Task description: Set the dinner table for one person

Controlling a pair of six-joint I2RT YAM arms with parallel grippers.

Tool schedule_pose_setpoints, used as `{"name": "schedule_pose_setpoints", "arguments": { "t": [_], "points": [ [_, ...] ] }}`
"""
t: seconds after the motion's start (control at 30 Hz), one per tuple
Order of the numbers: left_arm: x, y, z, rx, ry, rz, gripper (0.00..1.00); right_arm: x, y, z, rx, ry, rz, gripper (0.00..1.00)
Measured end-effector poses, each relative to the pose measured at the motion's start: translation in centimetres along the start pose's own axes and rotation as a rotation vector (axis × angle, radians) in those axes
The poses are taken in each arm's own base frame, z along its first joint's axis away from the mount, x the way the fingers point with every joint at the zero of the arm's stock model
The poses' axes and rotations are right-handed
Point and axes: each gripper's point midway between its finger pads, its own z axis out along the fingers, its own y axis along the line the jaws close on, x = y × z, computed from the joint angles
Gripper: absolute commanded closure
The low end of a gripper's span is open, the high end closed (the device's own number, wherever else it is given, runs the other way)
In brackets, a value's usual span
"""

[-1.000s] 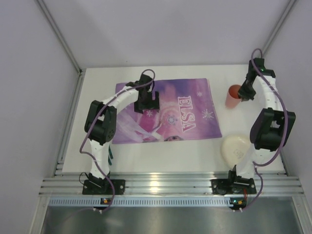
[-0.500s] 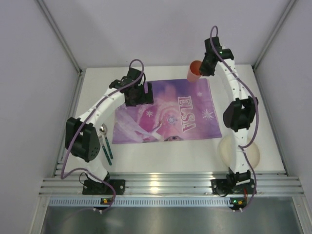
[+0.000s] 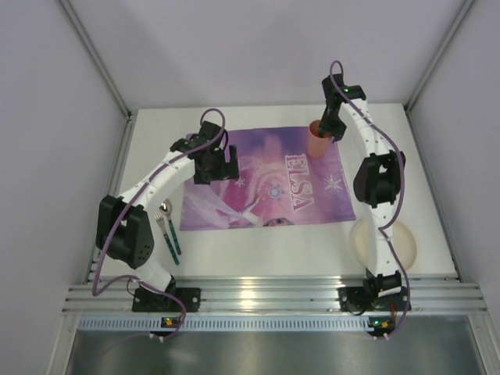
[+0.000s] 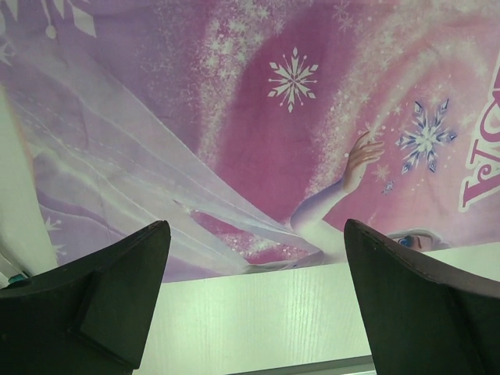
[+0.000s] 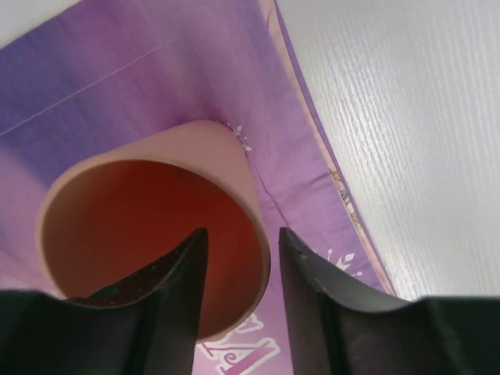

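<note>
Salmon-pink cup [image 5: 141,226], its wall loose between the right gripper's opened fingers, sits at 1 o'clock on the purple placemat [image 3: 266,183] mid dinner table [image 3: 258,248]; left gripper [image 4: 256,234] hovers splayed, empty; cup-placing step, next likely: lift straight clear.

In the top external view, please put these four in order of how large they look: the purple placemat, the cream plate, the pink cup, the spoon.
1. purple placemat
2. cream plate, though partly hidden
3. pink cup and spoon: unsure; the spoon looks longer, the cup wider.
</note>
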Motion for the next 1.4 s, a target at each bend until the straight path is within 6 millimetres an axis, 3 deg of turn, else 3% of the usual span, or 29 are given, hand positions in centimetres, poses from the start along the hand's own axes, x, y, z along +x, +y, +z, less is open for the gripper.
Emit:
{"name": "schedule_pose_setpoints", "arguments": {
  "t": [0.2, 0.33, 0.43, 0.5, 0.57, 0.63, 0.7, 0.73, 0.77, 0.8, 0.93, 1.0, 1.1, 1.2, 1.3, 1.4],
  "points": [
    [-0.2, 0.2, -0.3, -0.004, -0.011, -0.002, 0.02, 0.0, 0.1, -0.1, -0.005, 0.001, -0.009, 0.23],
    [-0.2, 0.1, -0.3, -0.003, -0.011, -0.001, 0.02, -0.7, 0.1, -1.1, -0.037, -0.007, -0.005, 0.16],
    [-0.1, 0.0, -0.3, 0.004, -0.008, 0.003, 0.02, -2.0, -1.3, -4.3, -0.068, -0.048, -0.002, 0.11],
    [0.0, -0.3, -0.3, 0.023, -0.001, 0.007, 0.02, -2.9, -4.4, -8.0, -0.069, -0.095, 0.020, 0.09],
    [0.0, -0.9, -0.3, 0.052, 0.004, 0.015, 0.02, -3.2, -10.0, -12.4, -0.053, -0.159, 0.084, 0.08],
    [0.5, -2.1, 0.0, 0.087, 0.019, 0.038, 0.02, -2.4, -17.6, -16.1, -0.008, -0.239, 0.211, 0.08],
    [1.3, -4.1, 0.5, 0.129, 0.052, 0.082, 0.02, 0.9, -26.0, -18.3, 0.105, -0.280, 0.390, 0.07],
    [1.7, -5.7, 0.8, 0.162, 0.069, 0.110, 0.02, 3.2, -28.6, -18.2, 0.147, -0.279, 0.463, 0.07],
    [2.1, -7.4, 1.2, 0.194, 0.085, 0.141, 0.02, 6.6, -29.3, -17.7, 0.156, -0.239, 0.505, 0.07],
    [2.5, -9.7, 1.6, 0.240, 0.098, 0.183, 0.02, 8.9, -29.5, -16.9, 0.163, -0.191, 0.528, 0.07],
    [5.6, -19.1, 2.7, 0.421, 0.165, 0.356, 0.02, 19.6, -27.1, -10.8, 0.106, 0.143, 0.588, 0.07],
    [8.2, -23.7, 2.6, 0.511, 0.202, 0.435, 0.02, 22.5, -26.5, -10.0, 0.105, 0.249, 0.611, 0.06],
    [12.6, -29.1, 1.8, 0.625, 0.263, 0.535, 0.02, 22.7, -26.2, -10.5, 0.090, 0.250, 0.613, 0.06],
    [16.4, -32.5, 0.7, 0.702, 0.309, 0.609, 0.02, 22.4, -26.3, -10.6, 0.089, 0.229, 0.608, 0.06],
    [18.9, -33.6, -0.2, 0.731, 0.344, 0.650, 0.02, 23.0, -26.5, -9.8, 0.093, 0.237, 0.598, 0.07],
    [19.1, -33.3, -0.1, 0.714, 0.345, 0.652, 0.02, 24.2, -26.6, -8.0, 0.107, 0.290, 0.582, 0.09]
  ]
}}
